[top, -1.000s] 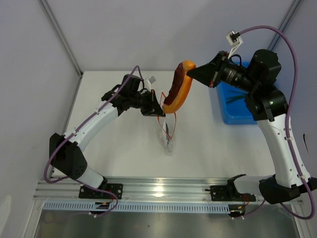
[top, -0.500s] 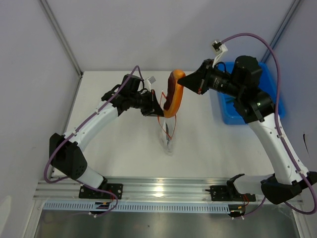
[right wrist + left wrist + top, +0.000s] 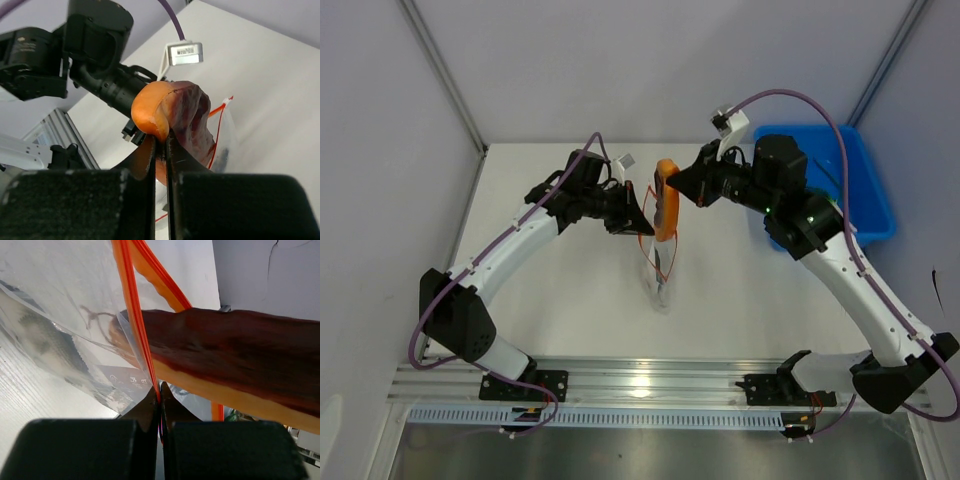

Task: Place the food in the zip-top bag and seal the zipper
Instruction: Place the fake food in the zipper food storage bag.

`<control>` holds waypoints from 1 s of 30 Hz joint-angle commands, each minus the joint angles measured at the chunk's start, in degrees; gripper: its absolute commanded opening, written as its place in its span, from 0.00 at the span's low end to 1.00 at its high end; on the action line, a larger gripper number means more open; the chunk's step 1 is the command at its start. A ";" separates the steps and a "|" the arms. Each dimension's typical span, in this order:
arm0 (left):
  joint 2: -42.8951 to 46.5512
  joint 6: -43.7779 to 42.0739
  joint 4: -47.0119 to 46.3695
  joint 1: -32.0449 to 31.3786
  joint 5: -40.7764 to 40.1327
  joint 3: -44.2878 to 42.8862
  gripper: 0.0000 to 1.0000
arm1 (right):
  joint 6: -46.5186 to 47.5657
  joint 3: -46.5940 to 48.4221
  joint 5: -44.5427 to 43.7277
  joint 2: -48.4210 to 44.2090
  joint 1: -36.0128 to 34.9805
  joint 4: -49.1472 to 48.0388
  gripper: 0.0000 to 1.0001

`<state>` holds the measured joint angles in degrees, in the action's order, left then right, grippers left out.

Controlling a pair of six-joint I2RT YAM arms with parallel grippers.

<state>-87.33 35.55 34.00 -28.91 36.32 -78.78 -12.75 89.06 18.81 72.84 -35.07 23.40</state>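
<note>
Plastic, clear and crinkly, makes up the zip-top bag (image 3: 661, 272), whose bottom end rests on the white surface (image 3: 570, 300) near the middle, nearer the arm bases than anything else in play. A grey-brown, patterned fish-like piece (image 3: 45, 340) shows through its wall. From there the bag rises to its mouth, edged by the thin orange-red zipper (image 3: 131, 305), which splits into two strips spread apart. The left hand (image 3: 638, 212) has its fingers closed almost together on one of those strips, holding the mouth up off the surface. Its white arm bends out from the near left base and runs across toward the centre, with the wrist aimed to the right. The orange bun (image 3: 666, 200), with a dark red stripe along one face, hangs nearly upright with its lower end between the two strips, its tip visible through the plastic. The right hand (image 3: 682, 184) pinches the bun's upper end tightly. That arm climbs from the near right base, elbow high, wrist pointing left. Beyond it, at the far right, sits the blue tray (image 3: 865, 195).
</note>
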 commanded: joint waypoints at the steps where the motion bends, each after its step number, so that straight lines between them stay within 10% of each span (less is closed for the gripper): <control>1: 2.69 0.22 -0.95 -0.36 1.57 -1.46 0.00 | 4.22 -2.13 -4.65 -1.29 -1.67 -6.78 0.00; 28: 3.04 0.92 -1.48 -0.36 2.18 -1.20 0.00 | 12.05 -27.09 -18.81 -1.38 -8.88 -33.42 0.00; 30: 3.04 0.84 -1.57 -0.36 2.27 -0.94 0.01 | 10.74 -27.18 -20.65 -1.38 -8.79 -31.75 0.12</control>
<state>-87.09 36.01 33.98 -28.91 36.53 -78.78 -1.67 61.89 1.85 71.70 -43.57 -4.93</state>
